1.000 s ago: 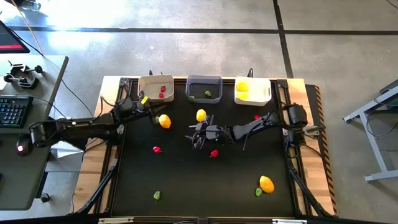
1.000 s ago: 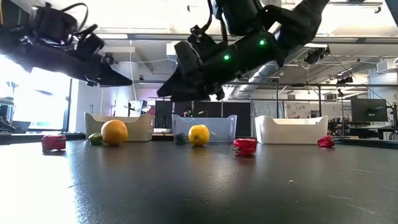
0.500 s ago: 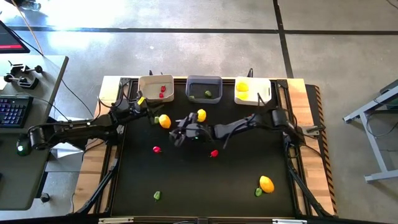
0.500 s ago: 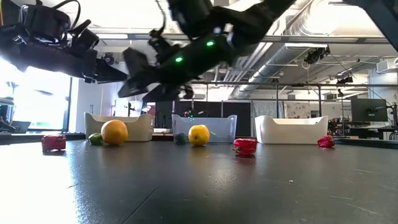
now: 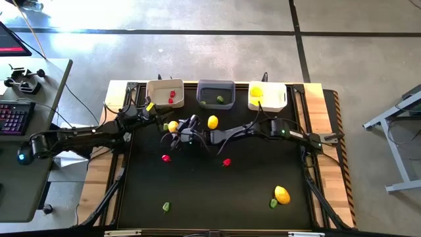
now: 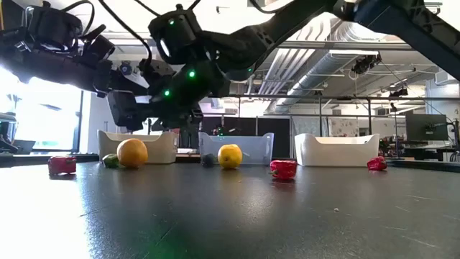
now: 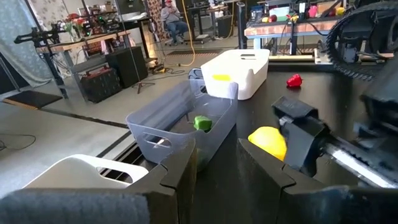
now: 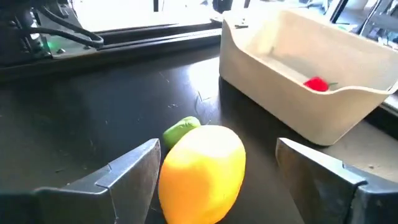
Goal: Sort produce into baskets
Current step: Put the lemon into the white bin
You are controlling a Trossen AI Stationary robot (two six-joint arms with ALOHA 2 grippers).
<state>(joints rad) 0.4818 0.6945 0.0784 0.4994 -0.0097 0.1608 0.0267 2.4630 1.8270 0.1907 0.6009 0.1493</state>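
Right, your right gripper (image 5: 176,131) is reaching far across to the left side w/ fingers spread wide, straddling the orange-yellow piece (image 8: 202,171) that's sitting in front of the cream basket (image 5: 165,93); nothing is being gripped yet. The left gripper (image 5: 152,116) is hovering just beside it, near that same basket, fingers parted w/ only a narrow gap and holding nothing. Main risk, I'd judge: both arms are crowding one spot, so a descent or closing move could be bumping the left arm. Also a small green piece (image 8: 180,130) is lying touching or just behind the yellow one, so closing could be pinching or knocking it away, and a rounded piece may be rolling off if one finger is hitting first. You're also carrying it the long way afterwards, since the white basket (image 5: 268,96) w/ the yellow ones is at far right. The right wrist view is showing you the straddle and a red piece (image 8: 317,83) inside the cream basket; the high view isn't resolving the fingers, but it's giving the whole layout: grey basket (image 5: 216,93) in the middle, a yellow piece (image 5: 212,122) near it, reds and a yellow/green pair scattered nearer. The low view is showing both grippers well above the table.
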